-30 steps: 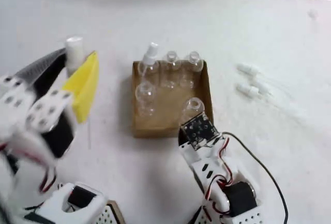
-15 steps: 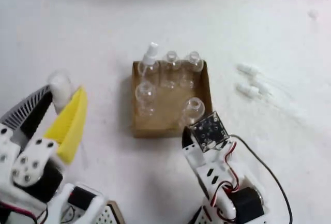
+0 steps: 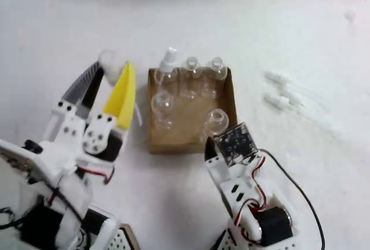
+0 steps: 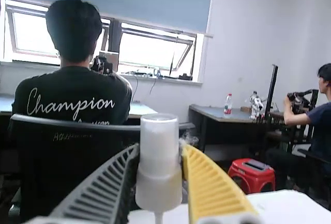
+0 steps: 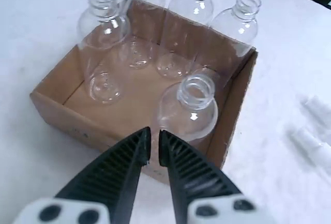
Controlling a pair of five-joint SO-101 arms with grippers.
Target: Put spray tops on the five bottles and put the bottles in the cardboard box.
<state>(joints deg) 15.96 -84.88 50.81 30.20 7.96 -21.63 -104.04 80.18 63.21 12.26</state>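
High view: your left hand (image 3: 113, 70) is closed on a white spray top (image 3: 111, 60), held just beside the cardboard box (image 3: 173, 146) on the bench (image 3: 58, 25). Five bottles (image 3: 162, 105) stand in the box. One of them, the capped bottle (image 3: 167, 68), carries a top.

Left wrist view: the spray top sits clamped between the grey and yellow fingers (image 4: 207, 182).

Right wrist view: your right hand (image 5: 154, 146) is nearly closed and empty, at the box's near wall, close to an open bottle (image 5: 194, 105)
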